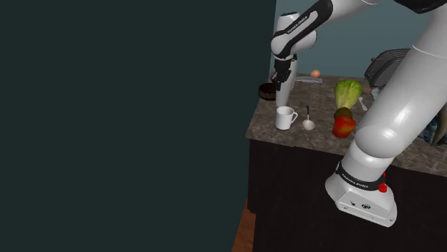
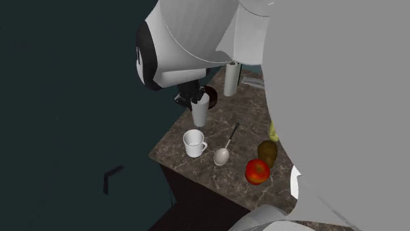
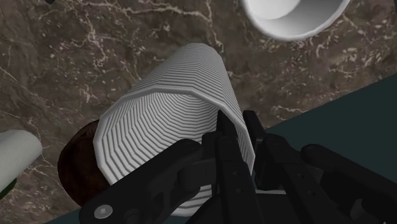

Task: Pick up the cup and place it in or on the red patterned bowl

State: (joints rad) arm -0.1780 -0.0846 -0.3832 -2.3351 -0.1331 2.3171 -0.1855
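Wrist view: dark bowl (image 3: 73,170) mostly hidden behind ribbed cup (image 3: 184,95), pattern unreadable; white mug (image 3: 292,16) cut by view's edge; fingers (image 3: 226,147) cover cup's rim.

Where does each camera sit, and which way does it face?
Shoulder view: beside and behind the arm, looking down over the counter; the arm reaches up-left to the pincer.
Second exterior view: high, close by the arm, looking down on the counter's corner; white arm links cover its top and right.
Wrist view: on the hand, looking down on the counter; black fingers clasp the cup wall.
Shared: all three show the cup, the mug and the bowl.
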